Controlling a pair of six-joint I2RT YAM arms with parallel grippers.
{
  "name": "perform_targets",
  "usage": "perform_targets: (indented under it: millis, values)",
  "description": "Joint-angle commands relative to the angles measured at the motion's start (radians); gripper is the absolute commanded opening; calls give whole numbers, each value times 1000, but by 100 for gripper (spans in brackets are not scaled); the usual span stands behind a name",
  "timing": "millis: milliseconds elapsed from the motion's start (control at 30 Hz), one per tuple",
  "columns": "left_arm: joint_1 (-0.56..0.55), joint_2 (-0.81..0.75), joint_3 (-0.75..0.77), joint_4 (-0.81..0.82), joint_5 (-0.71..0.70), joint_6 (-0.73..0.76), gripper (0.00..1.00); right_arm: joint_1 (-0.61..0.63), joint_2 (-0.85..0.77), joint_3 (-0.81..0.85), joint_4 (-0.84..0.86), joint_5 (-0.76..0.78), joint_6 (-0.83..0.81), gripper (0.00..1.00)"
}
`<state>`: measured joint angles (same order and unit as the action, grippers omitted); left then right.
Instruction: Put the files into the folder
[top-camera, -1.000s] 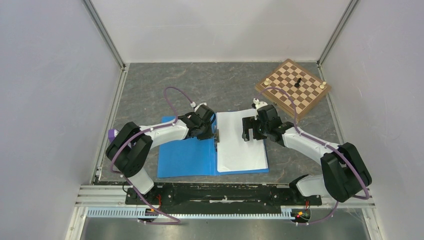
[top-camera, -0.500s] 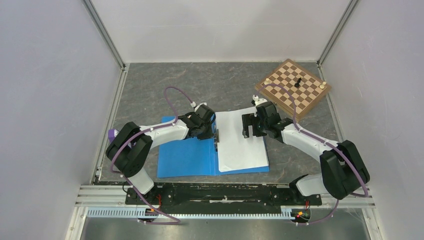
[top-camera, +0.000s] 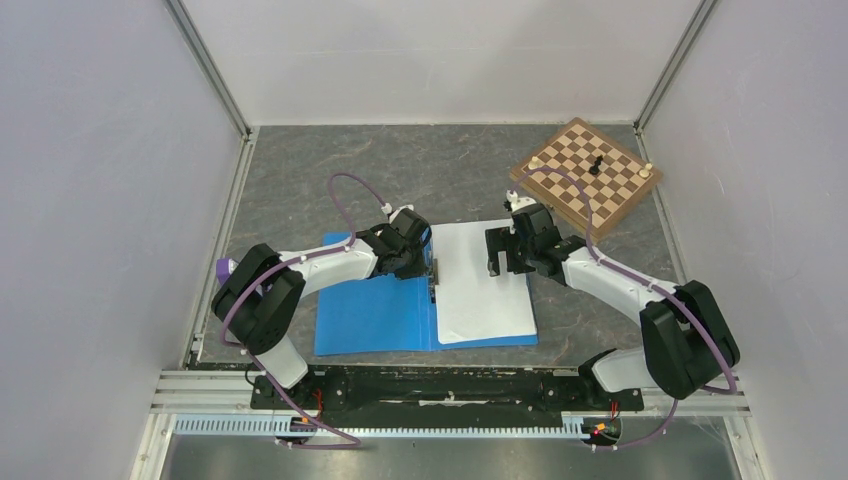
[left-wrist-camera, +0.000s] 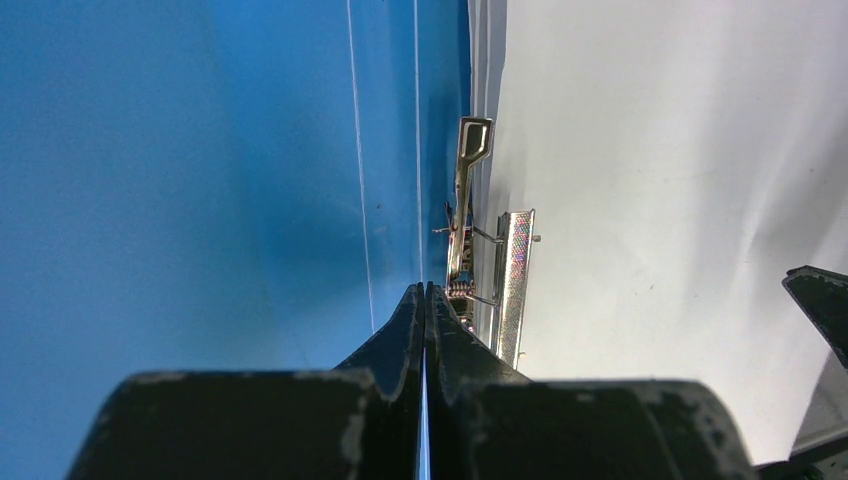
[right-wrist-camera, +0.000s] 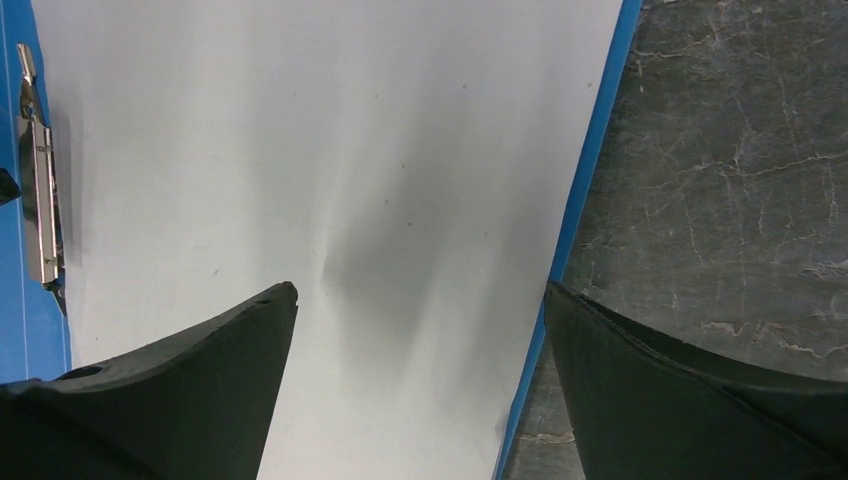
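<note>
Print on the files (top-camera: 485, 295) is too small to read. The left gripper (top-camera: 427, 265) hides the far part of the folder (top-camera: 375, 315) spine. The right wrist view crops the files at two picture edges. Chess pieces (top-camera: 597, 163) are too small to identify.

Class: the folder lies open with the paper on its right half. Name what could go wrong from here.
1. The left end effector, shut, has its tips at the metal clip by the edge of the files; a slip may shove the sheets askew.
2. The right end effector hangs open over the files, which show a slight buckle; pressing may crease them.
3. The sheets reach nearly to the right edge of the folder and might stick out once it is closed.
</note>
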<state>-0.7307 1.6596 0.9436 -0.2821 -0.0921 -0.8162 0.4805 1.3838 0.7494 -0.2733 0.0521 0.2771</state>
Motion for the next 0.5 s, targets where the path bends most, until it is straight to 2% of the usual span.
perform_targets:
  millis: [0, 300, 467]
  values:
    - [-4, 2, 37, 17, 18, 28, 2, 3, -32, 5, -14, 68, -3, 97]
    - [-3, -46, 43, 2, 15, 46, 2, 3, -87, 58, -92, 146, -3, 96]
    - [1, -108, 57, -30, 7, 56, 2, 77, -108, 74, -82, 133, 59, 85]
